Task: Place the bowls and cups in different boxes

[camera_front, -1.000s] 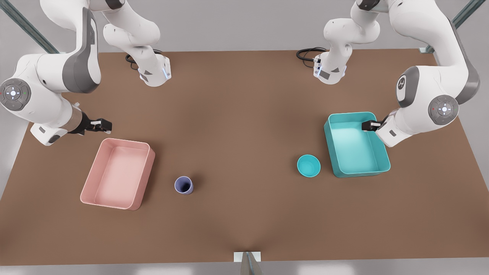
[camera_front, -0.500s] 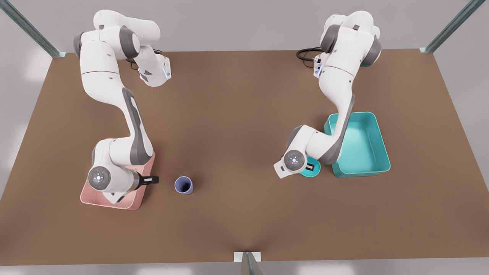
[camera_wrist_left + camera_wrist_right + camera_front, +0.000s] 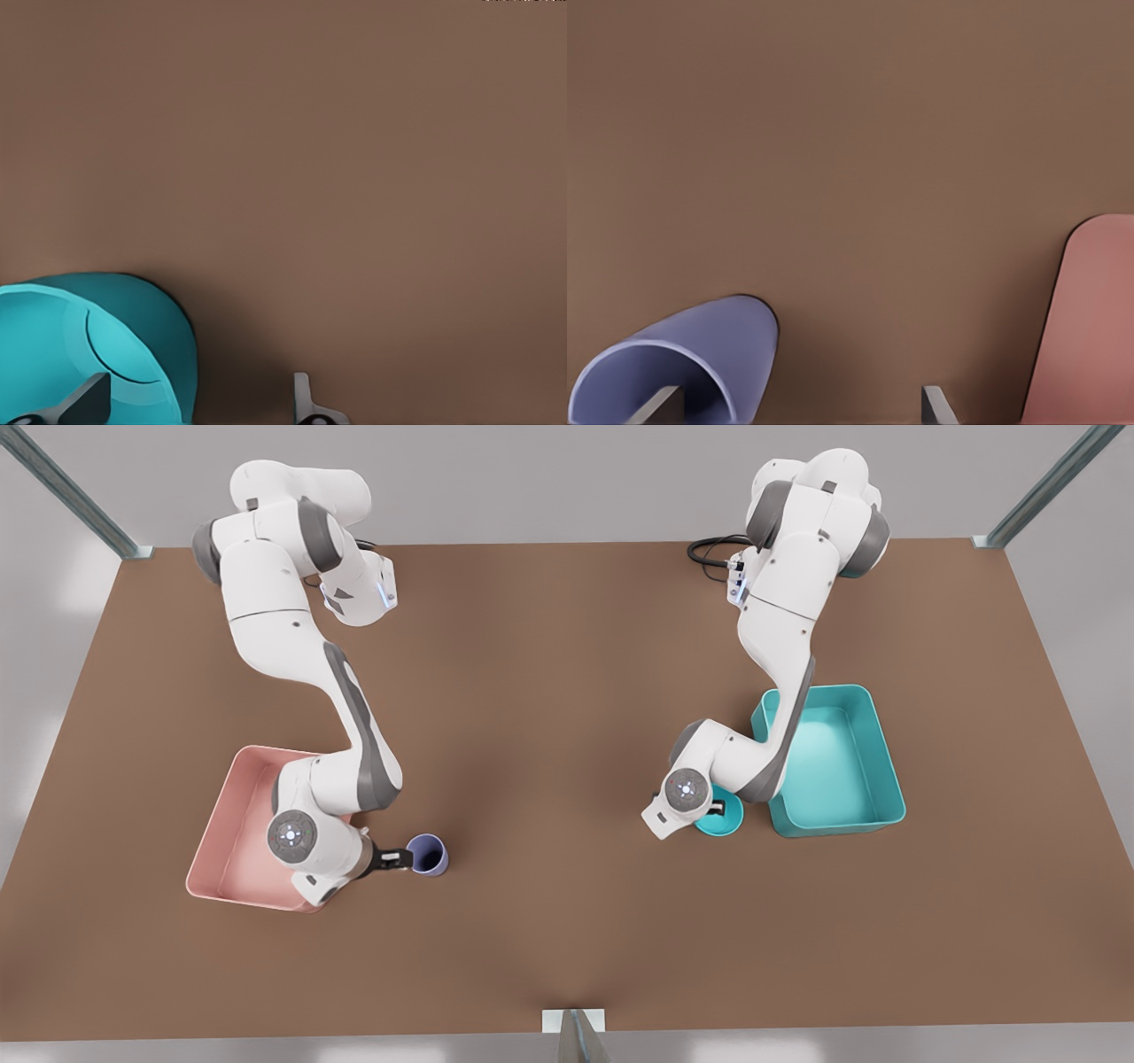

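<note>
Wrists hide much of bowl [image 3: 728,821] and pink box [image 3: 232,834].

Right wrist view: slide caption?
Right gripper open astride the lavender cup's rim, pink box beside, on brown table.

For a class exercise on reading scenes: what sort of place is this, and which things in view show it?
Probably a simulated robot test bench: a plain brown table on a metal frame, bearing a pink box, a teal box, a cup and a bowl.

Brown table [image 3: 567,691] (bearing boxes [image 3: 239,841], cup [image 3: 431,854], bowl [image 3: 728,822]).
</note>
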### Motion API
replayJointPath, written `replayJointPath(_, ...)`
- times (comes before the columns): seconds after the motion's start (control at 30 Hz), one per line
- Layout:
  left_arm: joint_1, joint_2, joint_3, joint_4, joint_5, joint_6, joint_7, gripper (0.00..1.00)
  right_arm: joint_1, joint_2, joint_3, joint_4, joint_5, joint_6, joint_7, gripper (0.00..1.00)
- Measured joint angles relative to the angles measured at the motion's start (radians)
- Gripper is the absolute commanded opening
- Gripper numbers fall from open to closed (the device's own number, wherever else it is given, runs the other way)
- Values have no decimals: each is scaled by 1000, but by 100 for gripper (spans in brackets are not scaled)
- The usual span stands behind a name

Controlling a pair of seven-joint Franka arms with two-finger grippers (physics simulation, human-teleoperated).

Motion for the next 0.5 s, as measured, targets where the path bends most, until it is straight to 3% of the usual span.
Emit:
replayJointPath(0.07,0,2,0,-2,1,5,-21,99,3,-9,3,-24,-1,2,9,100)
replayJointPath(0.13,1,3,0,-2,2,8,-40,67,4,-19,14,-45,-1,4,16,100)
replayJointPath(0.27,1,10,5,-1,8,11,-75,41,5,-34,24,-83,-2,6,28,100)
replayJointPath(0.4,-3,4,10,5,6,5,-101,21,6,-25,27,-84,-5,12,37,100)
replayJointPath(0.5,-8,-43,14,16,19,-45,-118,21,8,-8,26,-78,-9,19,43,100)
